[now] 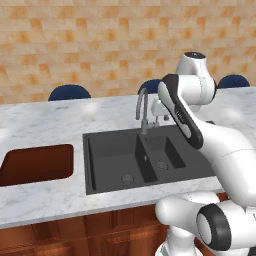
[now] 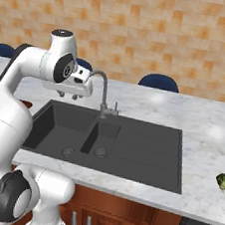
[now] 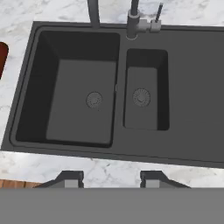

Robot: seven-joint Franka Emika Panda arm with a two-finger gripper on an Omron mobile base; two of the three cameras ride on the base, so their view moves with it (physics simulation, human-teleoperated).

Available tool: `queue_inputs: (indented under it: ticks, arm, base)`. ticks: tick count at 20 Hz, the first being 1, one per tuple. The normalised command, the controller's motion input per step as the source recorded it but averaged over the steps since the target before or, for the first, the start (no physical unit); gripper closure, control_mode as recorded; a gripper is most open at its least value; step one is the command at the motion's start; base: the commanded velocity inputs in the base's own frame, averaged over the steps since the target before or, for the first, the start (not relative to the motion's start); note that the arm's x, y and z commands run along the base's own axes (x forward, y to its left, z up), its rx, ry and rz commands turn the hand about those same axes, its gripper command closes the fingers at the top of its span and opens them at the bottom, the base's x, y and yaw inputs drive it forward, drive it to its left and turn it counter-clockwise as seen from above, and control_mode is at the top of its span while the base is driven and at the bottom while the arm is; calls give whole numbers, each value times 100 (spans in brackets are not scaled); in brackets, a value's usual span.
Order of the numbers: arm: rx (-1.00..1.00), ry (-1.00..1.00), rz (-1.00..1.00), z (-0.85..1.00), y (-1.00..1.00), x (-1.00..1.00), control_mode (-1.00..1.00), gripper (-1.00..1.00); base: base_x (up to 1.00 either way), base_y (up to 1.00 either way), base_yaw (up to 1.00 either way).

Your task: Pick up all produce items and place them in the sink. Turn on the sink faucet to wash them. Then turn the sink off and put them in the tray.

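Charcoal sink [image 3: 183, 144] under end effector [image 3: 112, 178], jaws partly open w/ nothing held; broccoli [image 2: 223, 181] on tabletop [image 2: 203, 126] at 4 o'clock.

Charcoal sink [image 1: 150, 160]; grey faucet [image 1: 142, 111]. White grey-veined marble counter [image 1: 45, 120]. Reddish-brown tray [image 1: 36, 164]. Green broccoli [image 2: 223, 181]. Orange-tan brick wall [image 1: 100, 40]. Navy chair backs [image 1: 69, 92]. My arm [image 1: 185, 112]: white, dark joints.

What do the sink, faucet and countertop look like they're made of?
Sink: matte charcoal, probably composite or coated, no shine. Faucet: grey brushed-looking metal, likely steel. Countertop: white with grey veins, marble-like, with soft glossy highlights.
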Motion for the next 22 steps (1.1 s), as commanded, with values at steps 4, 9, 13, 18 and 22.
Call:
queue_inputs:
  ticks: [4, 9, 13, 18, 22]
  arm:
    - [0, -1, -1, 0, -22, -6, -100, -100]
    - [0, -1, -11, -1, -49, -7, -100, -100]
    - [0, 0, -16, -8, -57, -9, -100, -100]
    - [0, 0, -23, -10, -62, -18, -100, -100]
    - [0, 0, -28, -11, -65, -22, -100, -100]
  base:
    - [0, 0, 0]
    - [0, 0, 0]
    - [0, 0, 0]
    - [0, 0, 0]
    - [0, 0, 0]
